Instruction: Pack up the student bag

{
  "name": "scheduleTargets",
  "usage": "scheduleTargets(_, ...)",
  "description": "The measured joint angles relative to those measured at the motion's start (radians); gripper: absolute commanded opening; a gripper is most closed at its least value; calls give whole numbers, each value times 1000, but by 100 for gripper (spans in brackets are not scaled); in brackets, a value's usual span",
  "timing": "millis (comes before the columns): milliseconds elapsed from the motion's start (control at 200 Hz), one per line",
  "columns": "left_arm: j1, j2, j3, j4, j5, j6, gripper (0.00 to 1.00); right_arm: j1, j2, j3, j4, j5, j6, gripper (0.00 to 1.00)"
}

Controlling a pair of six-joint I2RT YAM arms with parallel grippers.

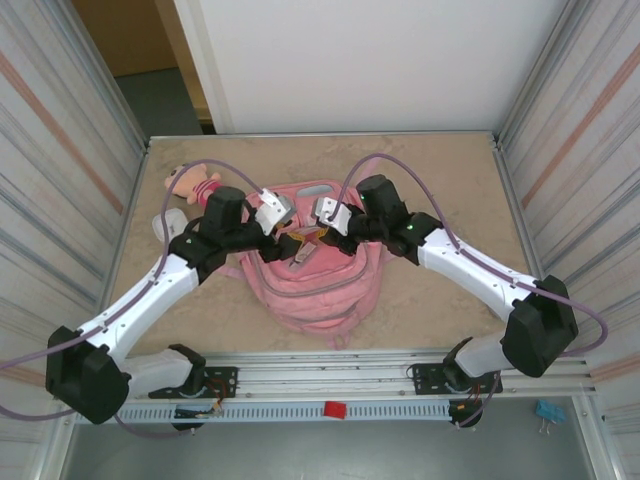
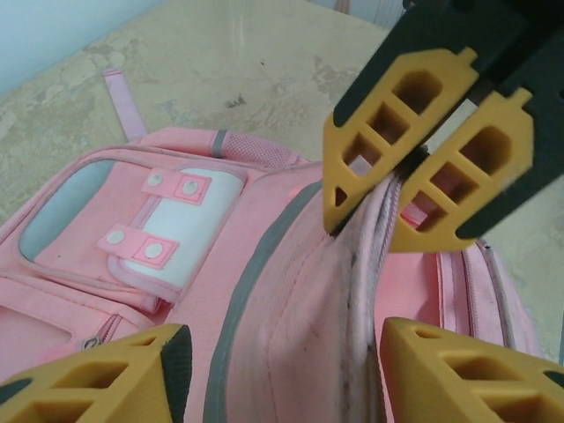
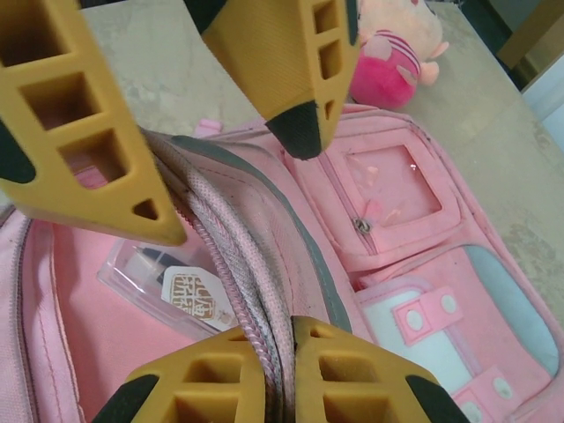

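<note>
R gripper (image 3: pixel 280 339) clamps rim of student bag (image 3: pixel 414 264); L gripper (image 2: pixel 282 348) apart, astride same rim.
Nearest: R's fingers shut on zip edge, prob. lifting it so main compartment gapes. Clear case (image 3: pixel 172 282) lies inside, just beside the pinch. Just beyond, L's fingers stand wide, one each side of rim, not gripping; looks set for a 2nd hold. Bag lies under both, pockets up. Plush doll (image 3: pixel 397 44) sits farther off on table (image 2: pixel 220 70), not yet packed.
</note>
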Motion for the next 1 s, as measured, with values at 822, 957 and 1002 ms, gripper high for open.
scheduleTargets(822,-2,8,-26,61,-101,-221,0,130,-277,-98,43,269,1076,50)
scheduleTargets(957,-2,3,-47,93,-108,-320,0,219,-295,-243,79,378,1427,51)
scheduleTargets(1002,-2,1,-53,108,-109,-354,0,230,-271,-262,80,389,1521,52)
